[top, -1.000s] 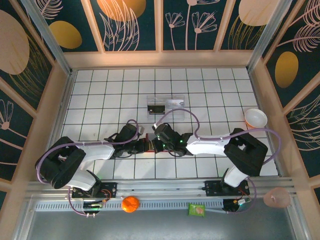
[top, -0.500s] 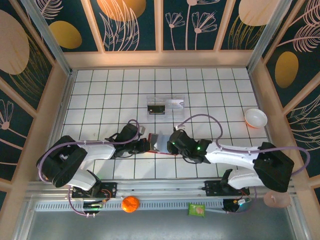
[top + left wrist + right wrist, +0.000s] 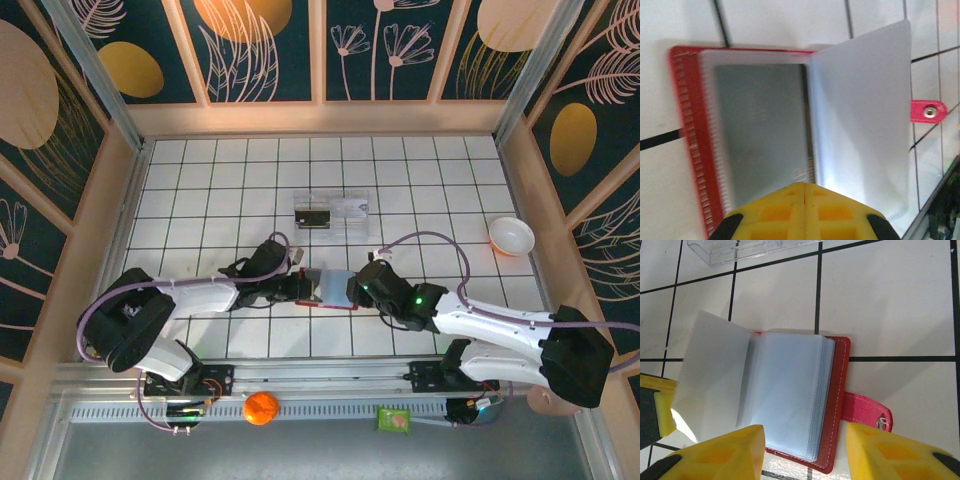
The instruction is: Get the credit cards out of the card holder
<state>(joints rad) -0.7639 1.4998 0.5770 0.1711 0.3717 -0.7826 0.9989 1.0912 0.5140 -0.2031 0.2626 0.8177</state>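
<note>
One left gripper (image 3: 803, 192), fingers clenched together, sits at the edge of the one red card holder (image 3: 836, 390), which lies open with one pale sleeve (image 3: 710, 385) raised. The holder lies below and beyond the spread, empty fingers of the one right gripper (image 3: 804, 437).

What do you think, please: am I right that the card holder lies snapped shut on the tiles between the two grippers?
No: the right wrist view shows the card holder lying open on the tiles between the left gripper and right gripper.
</note>
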